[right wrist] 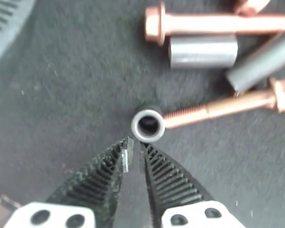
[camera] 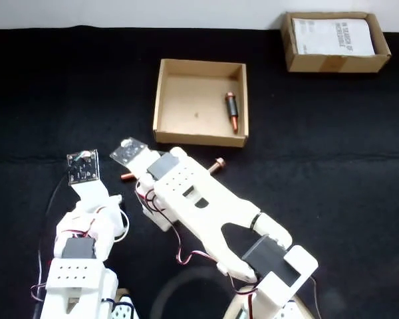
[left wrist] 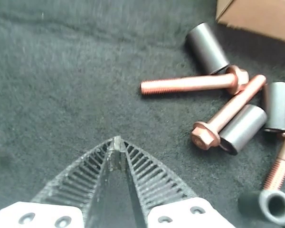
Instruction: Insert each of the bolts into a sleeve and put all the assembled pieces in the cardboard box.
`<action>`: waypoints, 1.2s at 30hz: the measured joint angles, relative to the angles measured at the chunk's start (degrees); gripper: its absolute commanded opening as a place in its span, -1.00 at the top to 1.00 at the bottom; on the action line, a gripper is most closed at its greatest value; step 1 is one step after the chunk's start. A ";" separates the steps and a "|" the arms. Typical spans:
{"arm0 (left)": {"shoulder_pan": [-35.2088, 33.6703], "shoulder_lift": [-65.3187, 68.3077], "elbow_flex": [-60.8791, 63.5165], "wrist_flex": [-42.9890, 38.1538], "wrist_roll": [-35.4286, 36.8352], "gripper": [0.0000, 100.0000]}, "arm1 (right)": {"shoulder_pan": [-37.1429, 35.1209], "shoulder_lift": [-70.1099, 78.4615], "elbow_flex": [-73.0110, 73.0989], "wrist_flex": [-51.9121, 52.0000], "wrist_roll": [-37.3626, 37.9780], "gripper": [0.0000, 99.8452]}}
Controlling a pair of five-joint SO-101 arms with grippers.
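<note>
Several copper bolts and grey sleeves lie loose on the black mat in front of the cardboard box [camera: 165, 100]. One assembled piece [camera: 231, 110] lies inside the box by its right wall. My left gripper [left wrist: 118, 142] is shut and empty, apart from a bolt [left wrist: 190, 84] and a sleeve [left wrist: 206, 47] farther off. Another bolt [left wrist: 228, 114] rests against a sleeve [left wrist: 242, 128]. My right gripper [right wrist: 133, 145] is slightly open, its tips just short of a sleeve [right wrist: 147, 126] that stands on end. A bolt [right wrist: 223, 107] points its thread at that sleeve. The right arm [camera: 199, 199] covers most of the pile.
A second cardboard box [camera: 332, 63] holding a printed sheet stands at the back right. A bolt head [camera: 218, 164] pokes out beside the right arm, and a thread end [camera: 126, 176] between the arms. Open mat stretches to the right and far left.
</note>
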 measured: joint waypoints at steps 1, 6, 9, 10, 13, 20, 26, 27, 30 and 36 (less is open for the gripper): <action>0.00 -1.05 0.70 0.00 0.00 0.98 | 0.26 0.00 0.00 -0.97 0.00 0.96; -0.79 -5.54 2.55 0.00 0.00 0.98 | 1.93 0.44 0.00 -3.52 2.55 0.96; -0.88 -6.59 2.64 0.00 0.00 0.98 | 2.46 2.55 -0.88 -3.60 3.16 0.96; -0.88 -6.68 2.73 0.00 0.00 0.98 | 2.55 3.08 -1.49 -3.08 3.16 0.96; -0.88 -6.68 2.73 0.00 0.00 0.98 | 2.64 3.34 -4.57 1.85 3.16 0.98; -2.46 -6.77 2.73 0.00 0.00 0.98 | 0.18 4.22 -12.04 9.41 3.60 0.80; -6.42 -7.56 2.73 0.00 0.00 0.98 | -0.35 7.82 -16.26 10.29 3.60 0.73; -6.59 -7.82 2.73 0.00 0.00 0.98 | -0.35 8.44 -16.97 10.29 3.60 0.73; -7.91 -8.53 2.73 0.00 0.00 0.98 | -0.35 10.20 -19.16 10.29 3.60 0.73; -16.09 -10.81 2.81 3.16 -0.44 0.98 | -0.35 16.88 -24.09 10.29 3.60 0.73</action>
